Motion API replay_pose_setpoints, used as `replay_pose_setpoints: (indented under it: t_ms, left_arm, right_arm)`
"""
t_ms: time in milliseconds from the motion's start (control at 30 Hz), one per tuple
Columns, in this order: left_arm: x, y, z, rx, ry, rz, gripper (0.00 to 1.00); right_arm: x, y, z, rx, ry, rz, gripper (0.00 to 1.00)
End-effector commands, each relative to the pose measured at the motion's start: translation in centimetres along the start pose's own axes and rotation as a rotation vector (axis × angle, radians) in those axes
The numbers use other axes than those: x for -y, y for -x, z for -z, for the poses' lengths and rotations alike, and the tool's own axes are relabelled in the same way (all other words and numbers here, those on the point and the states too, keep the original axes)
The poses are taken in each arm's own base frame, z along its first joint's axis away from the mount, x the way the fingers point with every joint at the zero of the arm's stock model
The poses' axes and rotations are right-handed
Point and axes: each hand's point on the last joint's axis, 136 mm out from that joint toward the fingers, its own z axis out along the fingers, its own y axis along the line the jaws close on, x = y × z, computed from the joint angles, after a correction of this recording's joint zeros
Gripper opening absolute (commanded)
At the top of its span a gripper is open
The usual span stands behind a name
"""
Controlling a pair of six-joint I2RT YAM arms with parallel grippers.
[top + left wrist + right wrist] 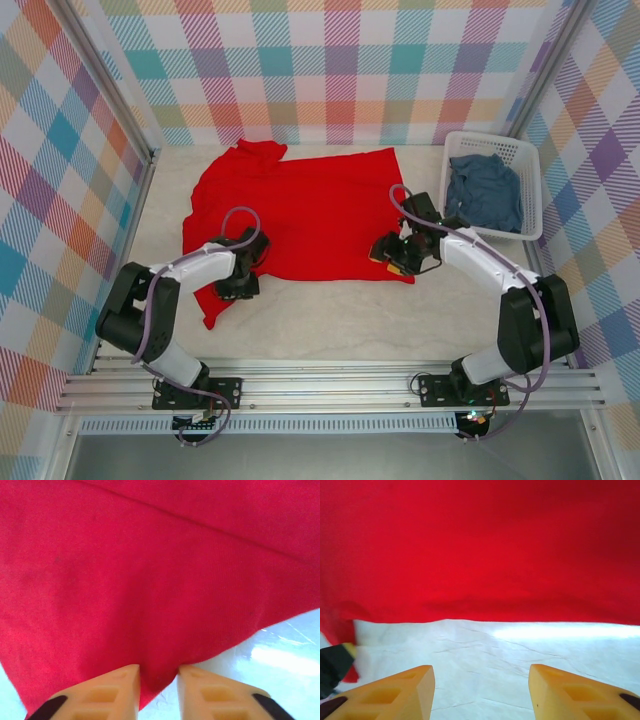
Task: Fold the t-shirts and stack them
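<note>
The red t-shirt (300,215) lies spread flat across the middle of the table. My left gripper (238,287) is at its near left edge. In the left wrist view the two yellow fingers (120,685) stand a little apart with the edge of the red cloth (150,580) between them, so the left gripper (159,672) is not yet shut on it. My right gripper (390,256) sits at the shirt's near right corner. It stands open (481,672) over bare table, with the red hem (480,605) just ahead of the fingertips. The blue-grey t-shirt (485,192) lies crumpled in the basket.
The white lattice basket (482,138) stands at the back right, close to the right arm. Checked walls close the table in on three sides. Bare pale tabletop (330,320) runs between the shirt and the arm bases.
</note>
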Motion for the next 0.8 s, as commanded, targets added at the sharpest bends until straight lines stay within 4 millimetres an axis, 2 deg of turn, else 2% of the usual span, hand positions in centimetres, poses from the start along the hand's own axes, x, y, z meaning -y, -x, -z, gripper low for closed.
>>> replay_pose_setpoints:
  t_ms: [0,67,100,233,500,633,767]
  left_arm:
    - [0.0,-0.2,-0.8,-0.009,0.034,-0.032,0.13]
    - [-0.2,0.4,-0.3,0.011,0.047,-0.019,0.01]
    - [-0.2,0.6,0.2,0.018,0.048,-0.017,0.0]
    - [-0.3,1.8,2.1,0.034,0.051,-0.039,0.0]
    - [0.0,3.9,4.8,-0.01,0.041,-0.072,0.0]
    - [-0.2,5.6,4.6,-0.081,0.053,-0.132,0.0]
    - [-0.9,8.8,4.1,-0.098,0.086,-0.169,0.0]
  right_arm:
    - [3.5,-0.9,0.3,0.015,-0.146,-0.048,0.53]
    - [4.7,-1.5,-0.5,-0.007,-0.184,-0.073,0.53]
    - [5.2,-1.7,-0.8,-0.015,-0.201,-0.084,0.52]
    - [5.7,-1.5,-1.7,-0.022,-0.216,-0.092,0.52]
    - [4.7,0.1,-2.3,-0.023,-0.227,-0.054,0.51]
    - [4.4,0.2,-3.2,-0.057,-0.223,-0.072,0.5]
    - [5.0,0.5,-4.6,-0.078,-0.255,-0.084,0.49]
